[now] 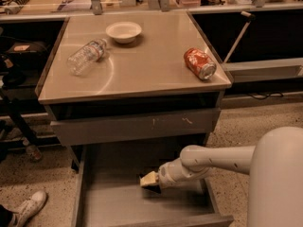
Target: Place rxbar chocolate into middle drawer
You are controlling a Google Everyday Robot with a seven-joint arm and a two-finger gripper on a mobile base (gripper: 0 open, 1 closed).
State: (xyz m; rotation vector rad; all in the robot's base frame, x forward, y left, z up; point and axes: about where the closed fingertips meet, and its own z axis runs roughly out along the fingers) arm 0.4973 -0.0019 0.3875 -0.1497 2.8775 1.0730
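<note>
The middle drawer [113,200] is pulled out below the cabinet, showing its flat grey bottom and low side walls. My gripper [148,179] is inside the drawer, low over the bottom at its middle right, with my white arm [213,159] reaching in from the right. A small dark shape [153,188] lies right under the gripper; I cannot tell whether it is the rxbar chocolate or a shadow. No black bar shows on the cabinet top.
The shut drawer front with pale scratches [137,126] is above the open drawer. On the cabinet top [142,70] are an orange-red soda can [199,64] on its side, a clear plastic bottle [86,56] lying down and a white bowl [123,31]. A shoe [28,207] is at the lower left.
</note>
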